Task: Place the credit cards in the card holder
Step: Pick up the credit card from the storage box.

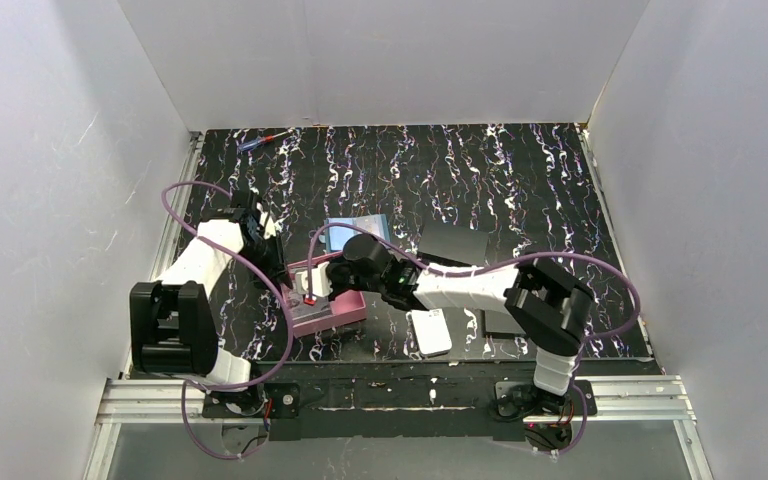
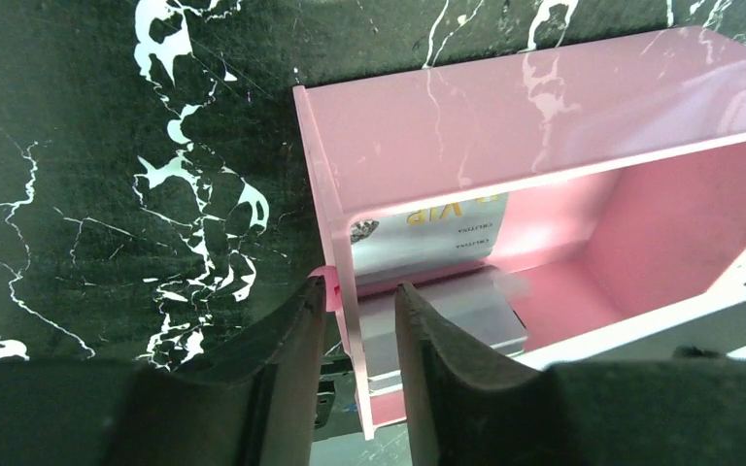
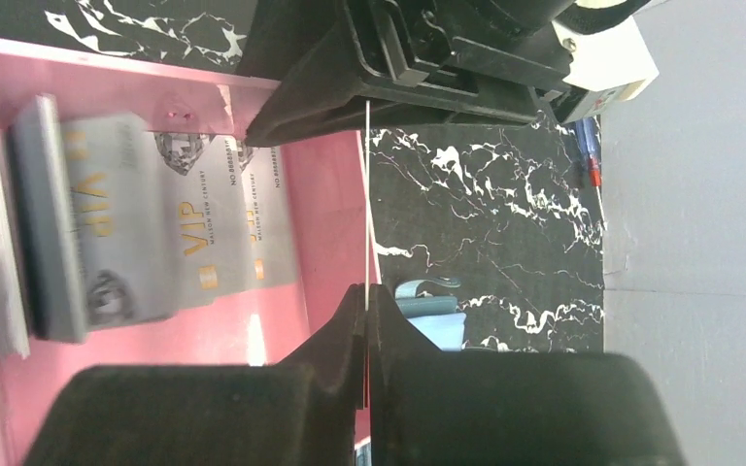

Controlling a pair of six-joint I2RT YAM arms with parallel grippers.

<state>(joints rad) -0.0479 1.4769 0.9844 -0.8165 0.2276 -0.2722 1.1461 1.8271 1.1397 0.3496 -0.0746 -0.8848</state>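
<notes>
My left jaws sit narrowly apart astride the pink tray [image 2: 505, 107] wall, probably bracing it; right jaws pinch one credit card [image 3: 366, 194] edgewise.

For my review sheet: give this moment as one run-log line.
left end effector: open, astride pink tray wall | right end effector: shut on one credit card, seen edge-on | card holder: beyond tray, untouched
</notes>
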